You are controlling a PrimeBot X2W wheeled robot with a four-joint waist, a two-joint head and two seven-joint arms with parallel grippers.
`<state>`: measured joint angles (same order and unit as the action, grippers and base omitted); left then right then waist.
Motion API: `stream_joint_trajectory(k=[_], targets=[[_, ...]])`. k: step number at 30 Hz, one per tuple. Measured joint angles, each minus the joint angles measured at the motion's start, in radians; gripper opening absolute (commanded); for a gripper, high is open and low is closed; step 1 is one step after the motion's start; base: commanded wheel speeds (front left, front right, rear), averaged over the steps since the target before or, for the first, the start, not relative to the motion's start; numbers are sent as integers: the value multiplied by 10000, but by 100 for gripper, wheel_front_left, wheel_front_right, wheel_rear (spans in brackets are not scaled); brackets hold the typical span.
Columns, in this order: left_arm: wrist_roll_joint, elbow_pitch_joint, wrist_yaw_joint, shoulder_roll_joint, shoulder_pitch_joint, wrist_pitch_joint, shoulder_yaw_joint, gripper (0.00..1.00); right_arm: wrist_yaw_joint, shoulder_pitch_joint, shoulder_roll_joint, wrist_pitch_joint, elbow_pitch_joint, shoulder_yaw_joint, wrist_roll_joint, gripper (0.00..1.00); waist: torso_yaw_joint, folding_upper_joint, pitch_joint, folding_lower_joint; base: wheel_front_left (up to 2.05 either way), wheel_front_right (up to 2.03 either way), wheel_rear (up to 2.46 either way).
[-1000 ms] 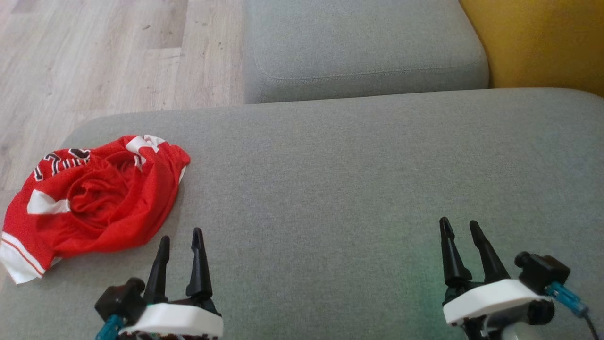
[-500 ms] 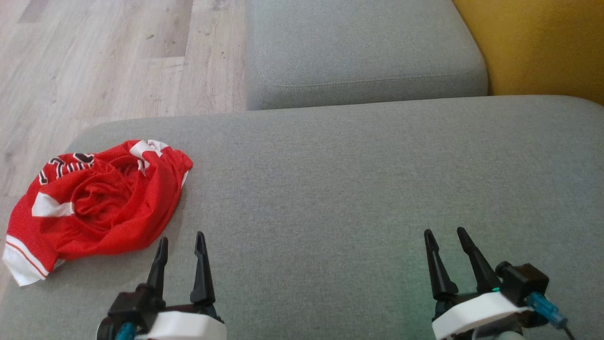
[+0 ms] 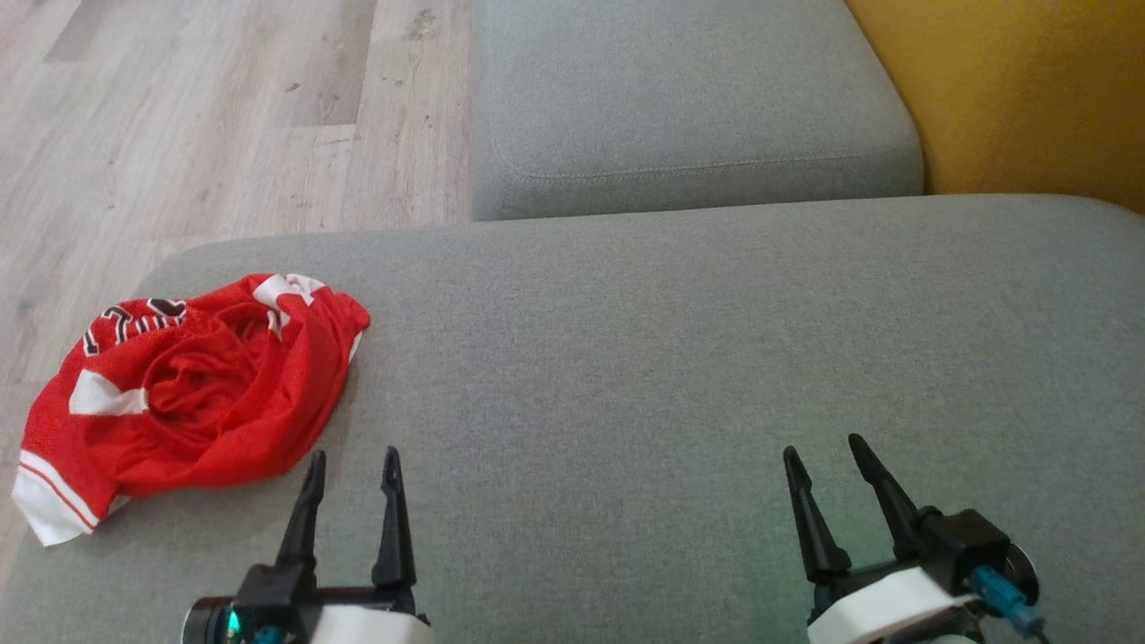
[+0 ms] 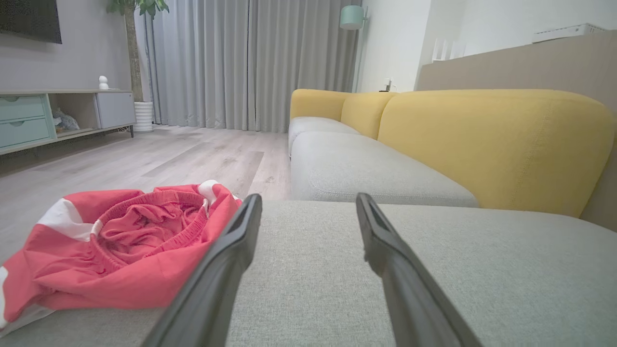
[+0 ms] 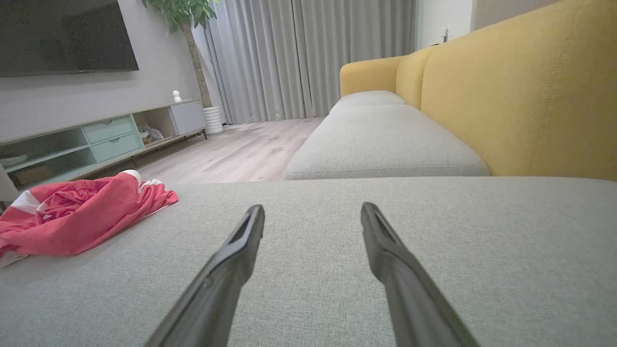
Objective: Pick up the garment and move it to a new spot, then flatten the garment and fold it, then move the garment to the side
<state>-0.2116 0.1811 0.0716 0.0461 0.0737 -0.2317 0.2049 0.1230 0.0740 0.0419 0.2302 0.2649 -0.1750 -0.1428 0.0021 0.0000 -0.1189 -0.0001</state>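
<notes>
The garment (image 3: 188, 394) is a crumpled red piece with white trim and dark lettering, bunched at the left end of the grey sofa cushion (image 3: 680, 358). My left gripper (image 3: 353, 461) stands open just right of and nearer than the heap, apart from it. The left wrist view has the garment (image 4: 125, 246) to the left of the open fingers (image 4: 231, 255). My right gripper (image 3: 823, 447) is open over bare cushion at the lower right. From the right wrist, the garment (image 5: 77, 212) lies far left.
A second grey seat cushion (image 3: 689, 98) lies beyond, with the yellow backrest (image 3: 1011, 89) at the right. Wooden floor (image 3: 197, 125) runs past the cushion's left edge. A TV cabinet (image 5: 96, 140) and curtains (image 4: 250, 62) stand across the room.
The whole head view has shifted, so the camera has moved. Both grippers have dropped lower in it and stay open. The garment lies as before.
</notes>
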Motion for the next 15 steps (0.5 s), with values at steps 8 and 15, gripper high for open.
stream_joint_trajectory(k=[8, 15], targets=[[732, 105, 0, 8, 184, -205, 180, 100, 0, 9, 0, 180, -8, -25, 736, 100, -23, 0, -3, 0, 0, 0, 0], [731, 291, -2, 10, 184, -205, 157, 100, 2, 21, 2, 180, -6, 25, 736, 100, -8, 0, 7, 0, 0, 0, 0]])
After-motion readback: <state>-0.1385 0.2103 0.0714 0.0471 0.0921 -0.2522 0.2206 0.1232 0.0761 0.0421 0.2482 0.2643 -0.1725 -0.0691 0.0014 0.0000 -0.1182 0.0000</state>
